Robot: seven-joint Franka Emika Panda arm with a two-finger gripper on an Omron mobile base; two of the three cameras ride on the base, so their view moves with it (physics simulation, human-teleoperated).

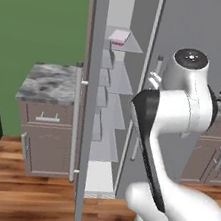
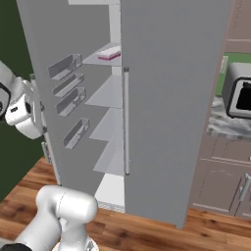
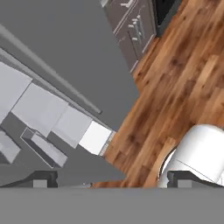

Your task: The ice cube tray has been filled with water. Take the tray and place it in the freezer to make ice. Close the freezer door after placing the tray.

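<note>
The ice cube tray, a pale slab with a magenta edge, lies flat on an upper shelf inside the freezer; in the right base view the ice cube tray shows on the same shelf. The freezer door stands open, its inner bins facing the room, and appears edge-on as the freezer door with its bar handle. My gripper is open with nothing between its fingers. It looks down over the fridge front, with the door's grey panel and bins by the left fingertip.
The fridge's right door is shut. A marble counter over cabinets stands left of the fridge. A toaster sits on the counter to the right. Wooden floor lies in front.
</note>
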